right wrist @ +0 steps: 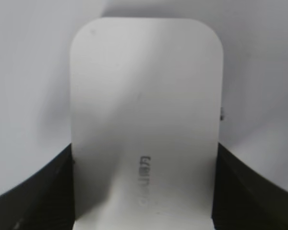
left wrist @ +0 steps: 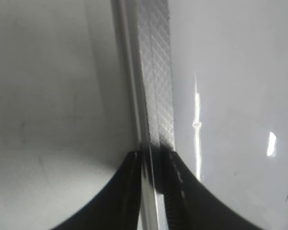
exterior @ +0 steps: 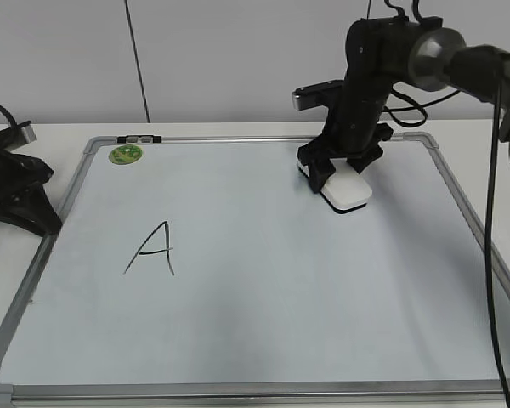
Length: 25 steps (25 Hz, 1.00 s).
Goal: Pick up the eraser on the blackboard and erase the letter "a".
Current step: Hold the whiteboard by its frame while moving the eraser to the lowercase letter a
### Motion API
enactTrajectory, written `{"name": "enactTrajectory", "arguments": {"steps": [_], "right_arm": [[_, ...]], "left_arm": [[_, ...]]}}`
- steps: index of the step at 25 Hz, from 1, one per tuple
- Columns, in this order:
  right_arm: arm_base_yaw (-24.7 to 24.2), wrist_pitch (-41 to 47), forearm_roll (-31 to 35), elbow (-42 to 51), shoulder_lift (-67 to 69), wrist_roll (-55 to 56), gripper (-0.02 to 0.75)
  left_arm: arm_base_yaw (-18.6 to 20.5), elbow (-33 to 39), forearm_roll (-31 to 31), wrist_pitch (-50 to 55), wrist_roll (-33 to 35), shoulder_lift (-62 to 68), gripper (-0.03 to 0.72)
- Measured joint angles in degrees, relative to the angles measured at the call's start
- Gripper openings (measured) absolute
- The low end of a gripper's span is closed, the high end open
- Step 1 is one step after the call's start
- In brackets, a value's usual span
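Eraser (right wrist: 144,120) between right end effector (right wrist: 144,191) fingers

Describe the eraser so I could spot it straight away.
Find the big white blackboard with its grey frame. Near its far right corner, the right gripper clamps the eraser, a white rounded block, the only raised object on the board.

Board (exterior: 263,280) – smooth white face, glossy, streaked with light glints in left wrist view. Frame (left wrist: 158,81): grey metal, cross-hatched texture, dull sheen. Eraser (right wrist: 146,120) – white plastic, smooth, satin top with faint grey lettering. Sticker (exterior: 126,154) green, shiny.
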Motion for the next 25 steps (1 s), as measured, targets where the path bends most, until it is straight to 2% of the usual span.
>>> {"name": "enactTrajectory", "arguments": {"steps": [7, 14, 21, 25], "right_arm": [[0.9, 0.2, 0.0, 0.0, 0.0, -0.6, 0.524], [1.1, 0.3, -3.6, 0.0, 0.0, 1.3, 0.524], [-1.6, 0.6, -2.7, 0.0, 0.0, 2.8, 0.524], [-3.4, 0.8, -5.3, -0.1, 0.0, 4.6, 0.524]], "left_arm": [[0.0, 0.0, 0.0, 0.0, 0.0, 0.0, 0.107], [0.0, 0.0, 0.2, 0.0, 0.0, 0.0, 0.107], [0.0, 0.0, 0.3, 0.0, 0.0, 0.0, 0.107], [0.0, 0.0, 0.4, 0.0, 0.0, 0.0, 0.107]]}}
